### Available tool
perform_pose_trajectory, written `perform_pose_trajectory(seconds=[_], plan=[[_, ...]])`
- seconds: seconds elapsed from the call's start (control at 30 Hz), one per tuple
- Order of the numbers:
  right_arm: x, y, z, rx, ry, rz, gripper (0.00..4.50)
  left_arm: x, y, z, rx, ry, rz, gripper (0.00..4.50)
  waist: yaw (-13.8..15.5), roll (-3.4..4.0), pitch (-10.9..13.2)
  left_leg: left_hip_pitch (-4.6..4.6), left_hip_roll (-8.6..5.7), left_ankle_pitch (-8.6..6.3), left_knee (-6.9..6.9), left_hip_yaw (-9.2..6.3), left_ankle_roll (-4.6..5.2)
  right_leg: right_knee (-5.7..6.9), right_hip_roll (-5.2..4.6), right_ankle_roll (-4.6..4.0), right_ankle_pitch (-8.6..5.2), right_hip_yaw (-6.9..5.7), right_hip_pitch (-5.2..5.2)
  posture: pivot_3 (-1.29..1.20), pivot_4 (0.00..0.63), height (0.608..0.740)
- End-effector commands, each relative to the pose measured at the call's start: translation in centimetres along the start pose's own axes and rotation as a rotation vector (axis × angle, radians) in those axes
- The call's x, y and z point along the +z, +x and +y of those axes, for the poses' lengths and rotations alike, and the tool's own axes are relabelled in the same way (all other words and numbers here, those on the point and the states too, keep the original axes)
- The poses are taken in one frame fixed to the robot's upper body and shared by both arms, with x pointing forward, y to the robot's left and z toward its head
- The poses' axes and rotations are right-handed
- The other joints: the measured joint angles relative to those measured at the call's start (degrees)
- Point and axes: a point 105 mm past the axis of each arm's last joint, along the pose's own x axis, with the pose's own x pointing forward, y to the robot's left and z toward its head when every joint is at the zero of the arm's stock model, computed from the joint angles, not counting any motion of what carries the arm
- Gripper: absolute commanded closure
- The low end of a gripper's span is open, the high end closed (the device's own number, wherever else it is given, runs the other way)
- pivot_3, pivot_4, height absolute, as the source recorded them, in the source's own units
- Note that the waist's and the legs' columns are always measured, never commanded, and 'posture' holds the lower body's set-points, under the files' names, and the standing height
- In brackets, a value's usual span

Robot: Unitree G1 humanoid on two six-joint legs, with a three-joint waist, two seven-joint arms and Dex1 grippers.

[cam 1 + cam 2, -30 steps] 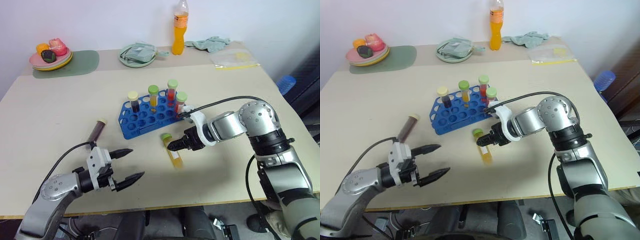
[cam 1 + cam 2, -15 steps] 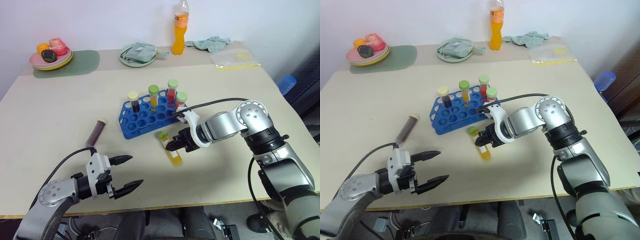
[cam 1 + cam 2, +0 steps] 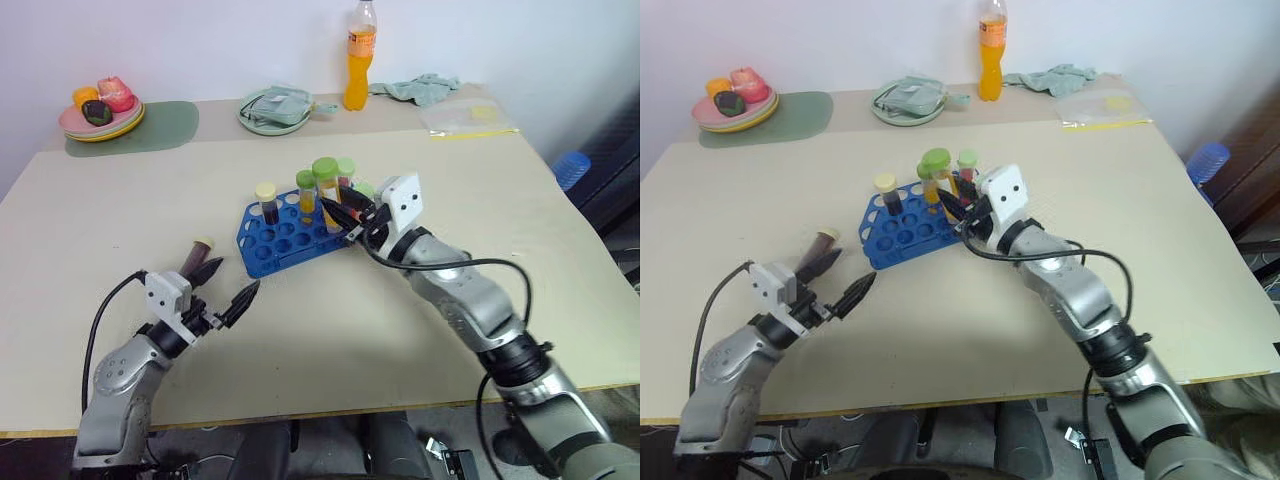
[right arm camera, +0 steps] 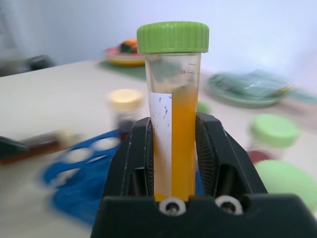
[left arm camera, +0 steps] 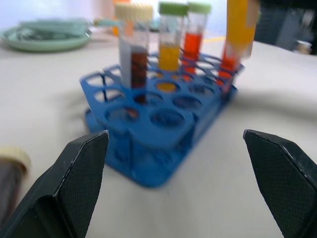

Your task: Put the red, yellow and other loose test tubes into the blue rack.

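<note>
Makeshift lab table (image 3: 560,270) — tube rack (image 3: 290,236), bottle (image 3: 360,55)

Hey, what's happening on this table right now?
A robot is loading test tubes into a blue rack. Its right gripper is shut on a green-capped yellow tube, held upright over the rack, where four tubes already stand. Its left gripper is open beside a dark tube lying loose on the table.

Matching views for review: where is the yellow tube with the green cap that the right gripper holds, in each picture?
Left eye: yellow tube upright above blue rack.
Right eye: above rack's far side.
Left wrist: upper right.
Right wrist: centre, clamped.
Shared landmark: the rack.
</note>
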Motion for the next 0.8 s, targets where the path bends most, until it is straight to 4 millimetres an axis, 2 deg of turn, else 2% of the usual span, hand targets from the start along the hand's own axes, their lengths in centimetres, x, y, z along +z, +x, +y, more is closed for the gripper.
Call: perform_pose_trajectory(seconds=[0.03,0.33,0.6,0.8], plan=[[0.9,0.9,-0.3,-0.072,-0.053,-0.102,3.79,1.2,1.0,-1.3,-0.028,0.017,-0.038,0.00,-0.07,0.00,0.00,0.00,0.00,0.01,-0.02,-0.01,-0.03,0.01,0.00,-0.01,0.01,0.01,-0.01,0.00,0.150,0.740],[-1.3,1.1,1.1,-0.025,-0.016,-0.078,3.79,2.6,1.7,-2.7,-0.062,0.016,-0.049,0.00,-0.03,0.01,0.00,0.01,0.00,0.01,-0.02,-0.09,-0.06,0.00,0.00,-0.02,0.02,0.03,0.02,0.00,0.150,0.740],[-2.1,0.4,1.7,0.003,0.007,-0.054,3.79,3.0,1.9,-3.1,-0.067,0.023,-0.040,0.00,-0.05,0.01,0.00,0.03,0.00,0.01,-0.04,-0.09,-0.06,0.01,0.02,-0.02,0.02,0.03,0.03,0.00,0.150,0.740],[-2.3,0.8,1.9,0.013,0.014,-0.044,3.79,2.8,2.0,-3.2,-0.073,0.019,-0.035,0.00,-0.06,0.01,0.00,0.07,0.00,0.01,-0.04,-0.09,-0.06,0.01,0.03,-0.03,0.01,0.03,0.06,0.00,0.150,0.740]])
